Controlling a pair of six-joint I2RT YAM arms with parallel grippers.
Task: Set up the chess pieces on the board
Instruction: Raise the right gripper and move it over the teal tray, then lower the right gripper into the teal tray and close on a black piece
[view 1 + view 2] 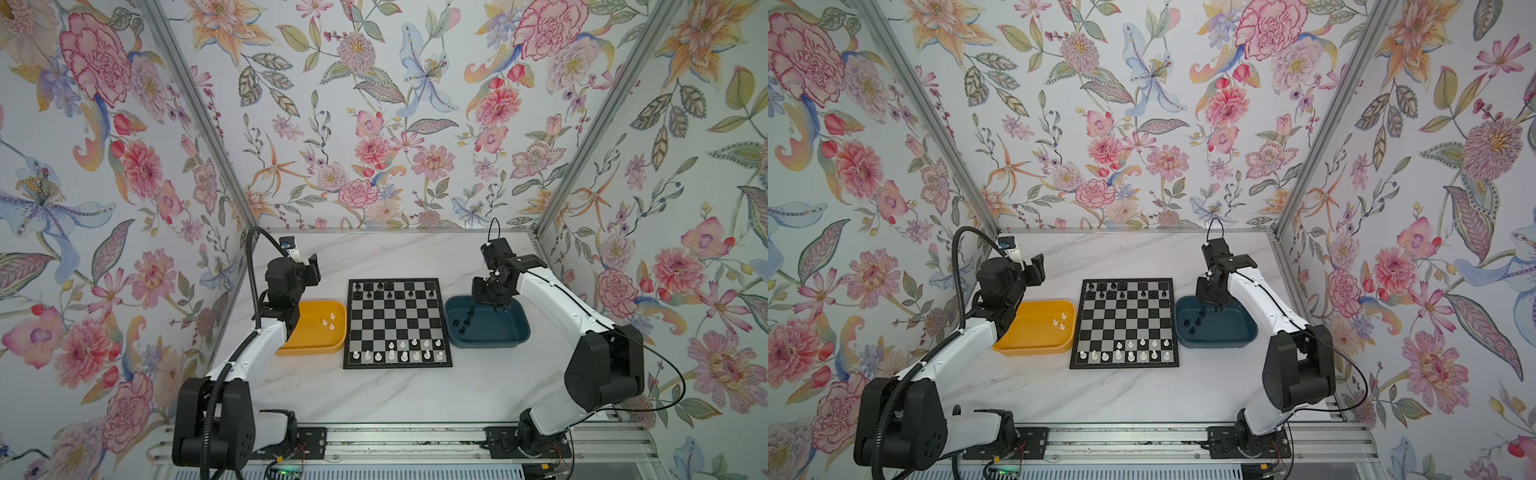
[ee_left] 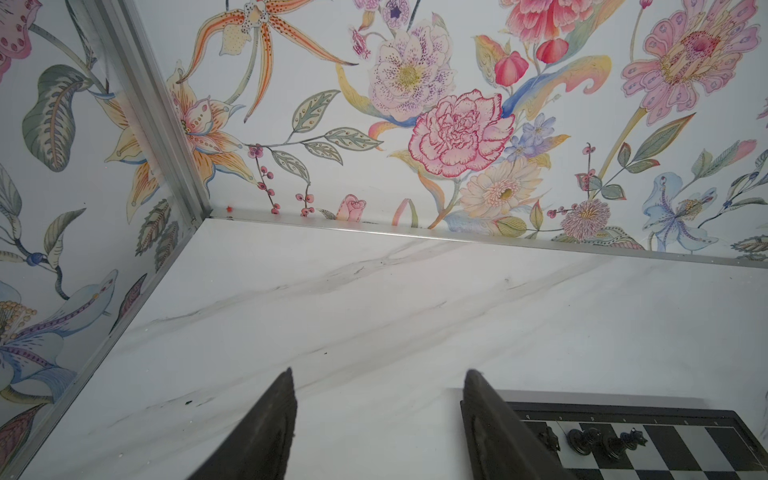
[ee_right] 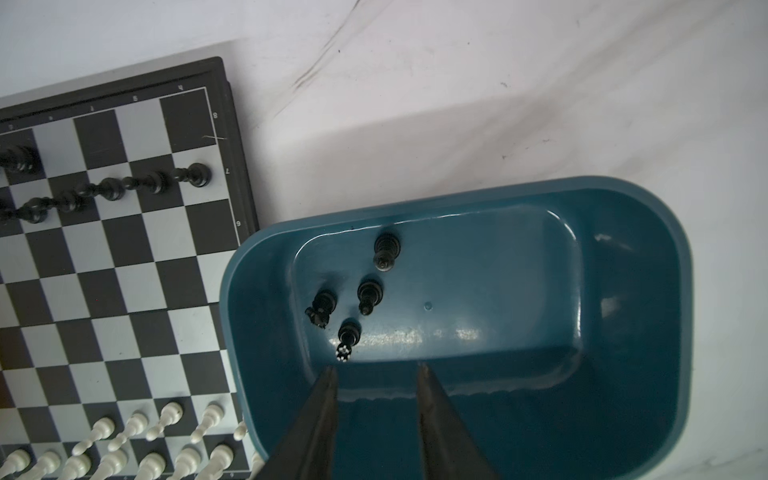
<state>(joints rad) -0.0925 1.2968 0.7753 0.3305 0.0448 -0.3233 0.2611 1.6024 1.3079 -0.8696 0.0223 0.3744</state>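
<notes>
Marble tabletop (image 1: 395, 399) between flowered walls (image 1: 374, 124); the board (image 1: 397, 320) lies at its middle, chess pieces (image 1: 404, 356) on its end rows, kinds too small to tell; left fingers (image 2: 266, 428) gape, empty, over bare tabletop; right fingers (image 3: 316, 424) stand apart, empty, over the blue tray (image 3: 631, 299), four black pieces (image 3: 369, 293) inside.

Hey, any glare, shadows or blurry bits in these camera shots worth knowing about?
Right wrist view: bright glare streaks on the floor of the blue tray, and a broad soft shadow across the table beside it. Left wrist view: the black pieces on the board look soft and smeared. Both top views: even light, walls stretched by the wide lens.
</notes>
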